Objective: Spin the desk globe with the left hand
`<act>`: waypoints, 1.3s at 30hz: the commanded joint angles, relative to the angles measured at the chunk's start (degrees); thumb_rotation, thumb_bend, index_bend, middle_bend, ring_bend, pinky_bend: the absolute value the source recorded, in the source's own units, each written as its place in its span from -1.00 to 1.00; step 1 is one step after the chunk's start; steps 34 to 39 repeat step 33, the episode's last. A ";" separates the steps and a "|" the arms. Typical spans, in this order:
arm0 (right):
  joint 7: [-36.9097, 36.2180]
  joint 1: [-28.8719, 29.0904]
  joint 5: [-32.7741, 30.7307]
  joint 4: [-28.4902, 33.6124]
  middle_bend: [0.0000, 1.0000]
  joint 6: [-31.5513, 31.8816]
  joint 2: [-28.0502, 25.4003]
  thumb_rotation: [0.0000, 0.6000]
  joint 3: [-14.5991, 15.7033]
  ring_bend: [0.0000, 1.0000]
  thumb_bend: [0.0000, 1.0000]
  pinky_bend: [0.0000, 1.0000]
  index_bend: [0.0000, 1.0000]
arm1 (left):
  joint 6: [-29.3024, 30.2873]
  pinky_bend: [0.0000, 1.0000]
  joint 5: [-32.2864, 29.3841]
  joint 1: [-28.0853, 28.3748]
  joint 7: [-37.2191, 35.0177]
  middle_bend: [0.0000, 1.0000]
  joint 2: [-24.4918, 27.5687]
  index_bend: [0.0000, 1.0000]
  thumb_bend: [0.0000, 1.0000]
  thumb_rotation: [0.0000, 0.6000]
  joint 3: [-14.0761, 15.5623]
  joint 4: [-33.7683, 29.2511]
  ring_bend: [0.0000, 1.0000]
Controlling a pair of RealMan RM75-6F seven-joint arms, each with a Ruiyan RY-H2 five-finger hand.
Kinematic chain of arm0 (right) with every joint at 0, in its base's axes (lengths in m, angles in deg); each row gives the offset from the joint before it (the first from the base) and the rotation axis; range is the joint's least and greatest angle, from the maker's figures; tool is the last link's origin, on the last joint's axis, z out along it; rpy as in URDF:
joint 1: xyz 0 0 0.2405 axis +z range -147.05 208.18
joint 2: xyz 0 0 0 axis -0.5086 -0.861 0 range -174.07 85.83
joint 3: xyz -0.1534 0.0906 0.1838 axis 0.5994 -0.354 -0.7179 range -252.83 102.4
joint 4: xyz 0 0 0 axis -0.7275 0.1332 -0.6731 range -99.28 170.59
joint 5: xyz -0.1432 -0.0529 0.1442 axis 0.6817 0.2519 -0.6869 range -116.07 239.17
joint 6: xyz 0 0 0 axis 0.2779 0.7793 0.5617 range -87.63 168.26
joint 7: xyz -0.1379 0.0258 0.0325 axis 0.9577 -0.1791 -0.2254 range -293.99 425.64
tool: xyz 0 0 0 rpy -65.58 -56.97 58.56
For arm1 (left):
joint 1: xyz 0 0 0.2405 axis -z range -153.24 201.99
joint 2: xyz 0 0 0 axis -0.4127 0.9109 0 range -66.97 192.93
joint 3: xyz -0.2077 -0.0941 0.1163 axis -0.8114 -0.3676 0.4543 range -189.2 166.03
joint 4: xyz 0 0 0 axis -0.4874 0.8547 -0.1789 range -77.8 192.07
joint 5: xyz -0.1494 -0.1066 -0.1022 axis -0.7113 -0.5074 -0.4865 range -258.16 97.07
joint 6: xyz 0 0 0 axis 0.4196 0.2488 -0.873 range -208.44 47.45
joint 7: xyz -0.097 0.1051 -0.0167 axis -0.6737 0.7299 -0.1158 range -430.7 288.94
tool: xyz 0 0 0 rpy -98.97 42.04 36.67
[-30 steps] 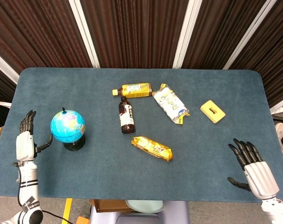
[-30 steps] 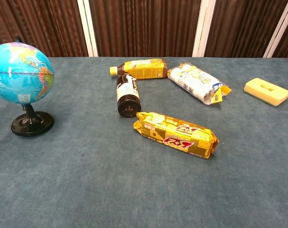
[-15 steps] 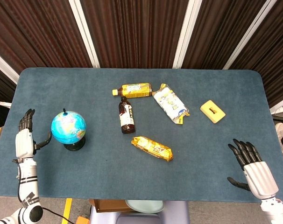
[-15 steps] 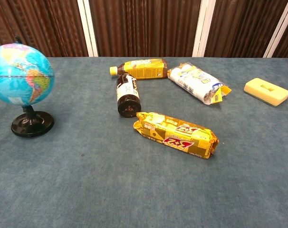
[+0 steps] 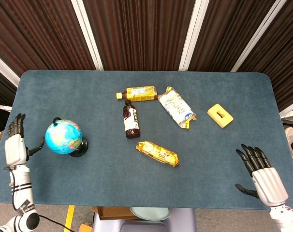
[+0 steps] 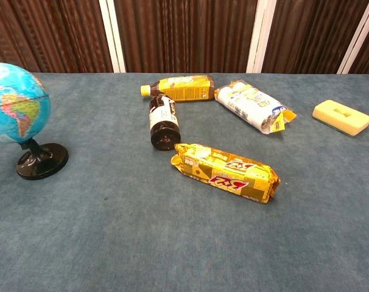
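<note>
My left hand [image 5: 15, 145] hangs open beside the globe [image 5: 63, 137], fingers straight and spread, holding nothing
The globe leans toward that hand near the table's [image 5: 88, 188] left edge, its black base [image 6: 42, 160] tipped up on one side; my right hand [image 5: 263, 175] hovers open and empty above the near right corner, well apart from the bottles and snack packs mid-table

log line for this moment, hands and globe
left hand: open, beside globe, apart | globe: tilted on base | right hand: open, idle

Glossy globe [image 5: 63, 137] – matt cloth table [image 5: 88, 92]
</note>
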 commanded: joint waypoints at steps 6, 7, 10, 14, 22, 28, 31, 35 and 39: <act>0.29 -0.05 -0.02 0.09 -1.00 0.05 0.04 1.00 -0.03 -1.00 -0.85 -1.00 -1.00 | 6.67 -1.00 6.49 -6.13 -4.69 -1.00 6.69 -1.00 -0.32 1.00 4.48 -5.35 -1.00; 0.37 -0.05 -0.03 0.12 -1.00 0.02 0.07 1.00 -0.02 -1.00 -0.85 -1.00 -1.00 | 7.23 -1.00 8.25 -7.08 -6.07 -1.00 8.42 -1.00 -0.32 1.00 5.85 -8.13 -1.00; 0.69 -0.02 0.05 0.12 -1.00 -0.12 0.23 1.00 0.03 -1.00 -0.85 -1.00 -1.00 | 8.22 -1.00 14.91 -9.75 -9.43 -1.00 14.30 -1.00 -0.31 1.00 11.48 -16.91 -1.00; 0.93 0.05 0.23 0.26 -1.00 -0.54 0.39 1.00 0.29 -1.00 -0.85 -1.00 -1.00 | 11.53 -1.00 25.26 -12.78 -6.23 -1.00 18.99 -1.00 -0.31 1.00 18.89 -21.22 -1.00; 1.35 0.02 0.10 0.77 -1.00 -1.09 0.06 1.00 0.63 -1.00 -0.85 -1.00 -1.00 | 8.07 -1.00 29.72 -12.53 2.78 -1.00 20.18 -1.00 -0.30 1.00 22.76 -20.81 -1.00; 1.48 0.04 -0.39 0.68 -1.00 -1.28 0.02 1.00 0.46 -1.00 -0.85 -1.00 -1.00 | 5.33 -1.00 27.01 -11.87 3.01 -1.00 21.98 -1.00 -0.29 1.00 22.30 -22.55 -1.00; 1.59 0.15 -0.54 0.68 -1.00 -1.56 0.09 1.00 0.41 -1.00 -0.85 -1.00 -1.00 | 5.25 -1.00 26.34 -11.85 3.73 -1.00 21.96 -1.00 -0.29 1.00 21.80 -22.25 -1.00; 1.73 0.25 -0.69 0.63 -1.00 -1.77 0.19 1.00 0.34 -1.00 -0.85 -1.00 -1.00 | 5.08 -1.00 26.02 -11.81 4.09 -1.00 21.91 -1.00 -0.29 1.00 21.62 -22.04 -1.00; 1.73 0.25 -0.69 0.63 -1.00 -1.77 0.19 1.00 0.34 -1.00 -0.85 -1.00 -1.00 | 5.08 -1.00 26.02 -11.81 4.09 -1.00 21.91 -1.00 -0.29 1.00 21.62 -22.04 -1.00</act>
